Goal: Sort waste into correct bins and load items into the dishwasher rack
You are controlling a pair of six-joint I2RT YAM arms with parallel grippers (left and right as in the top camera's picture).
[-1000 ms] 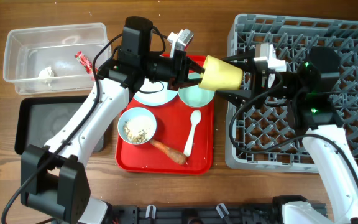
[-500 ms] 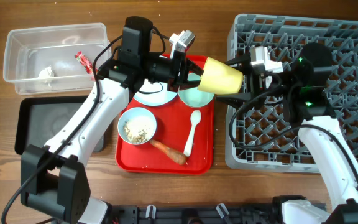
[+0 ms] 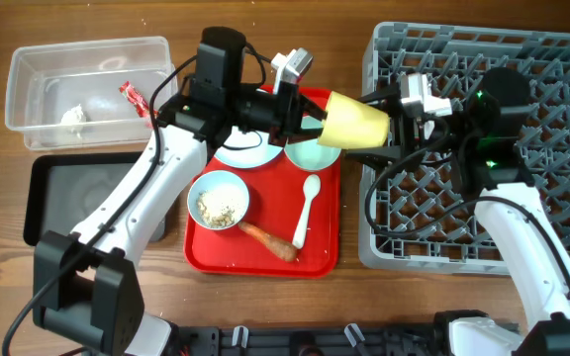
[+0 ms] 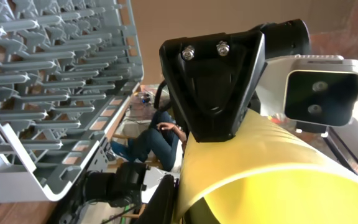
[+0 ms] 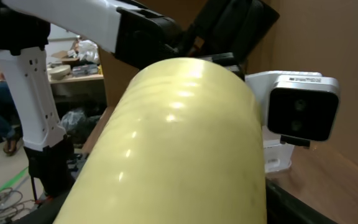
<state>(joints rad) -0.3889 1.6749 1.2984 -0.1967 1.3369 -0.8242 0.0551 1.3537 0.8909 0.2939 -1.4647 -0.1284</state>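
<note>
A yellow cup point(image 3: 354, 121) hangs sideways in the air between the red tray and the grey dishwasher rack point(image 3: 552, 59). My left gripper point(image 3: 310, 121) is shut on its rim; the left wrist view shows the cup point(image 4: 272, 174) against one black finger. My right gripper point(image 3: 379, 124) is open, with a finger on each side of the cup's other end. The cup point(image 5: 179, 143) fills the right wrist view. A white plate point(image 3: 240, 153), mint bowl point(image 3: 310, 156), white spoon point(image 3: 307, 210), carrot piece point(image 3: 270, 240) and blue bowl point(image 3: 218, 186) with crumbs point(image 3: 220, 206) lie on the tray.
The red serving tray point(image 3: 325, 252) sits mid-table. A clear tub point(image 3: 28, 74) at the back left holds a red wrapper point(image 3: 132, 97) and a white tissue point(image 3: 74, 116). A black tray point(image 3: 47, 178) lies in front of it, partly under my left arm. The rack also shows in the left wrist view point(image 4: 55, 74).
My right gripper barely moved, keeping its fingers around the cup. My left gripper and the cup barely moved.
</note>
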